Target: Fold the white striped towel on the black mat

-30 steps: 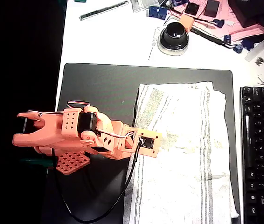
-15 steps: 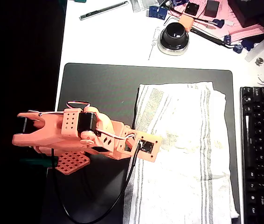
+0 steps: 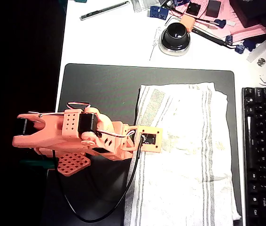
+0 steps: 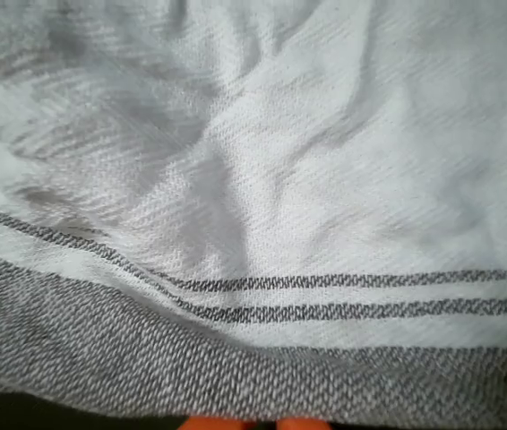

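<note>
The black mat point(image 3: 100, 89) is lying flat across the desk, and the white striped towel point(image 3: 189, 160) is lying on its right half in the overhead view, long axis running top to bottom, striped left edge just under the arm's tip. The gripper point(image 4: 253, 423) is hanging close over that edge, the cloth spreading away to its right overhead. Its orange fingertips point(image 4: 207, 423) are sitting side by side, apparently nearly closed and gripping nothing.
</note>
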You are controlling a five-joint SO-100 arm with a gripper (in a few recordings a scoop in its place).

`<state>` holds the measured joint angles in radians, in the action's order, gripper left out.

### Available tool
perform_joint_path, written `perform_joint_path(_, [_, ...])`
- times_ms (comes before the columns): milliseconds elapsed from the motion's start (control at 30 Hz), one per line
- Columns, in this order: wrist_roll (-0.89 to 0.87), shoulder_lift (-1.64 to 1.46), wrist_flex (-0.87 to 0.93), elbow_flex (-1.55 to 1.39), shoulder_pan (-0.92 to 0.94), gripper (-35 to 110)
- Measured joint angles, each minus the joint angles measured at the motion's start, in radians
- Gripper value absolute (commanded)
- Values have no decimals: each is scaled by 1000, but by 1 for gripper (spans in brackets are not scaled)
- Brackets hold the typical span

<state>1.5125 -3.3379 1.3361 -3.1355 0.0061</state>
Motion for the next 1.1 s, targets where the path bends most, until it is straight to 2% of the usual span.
perform_joint_path(200, [140,0,17,0,0,0])
perform_joint_path(400, [215,8,54,124,0,0])
perform_joint_path(500, [222,123,51,239,-3,0])
perform_joint_path(767, [69,479,15,624,-121,0])
perform_joint_path(1100, [-291,1009,-135,969,-416,0])
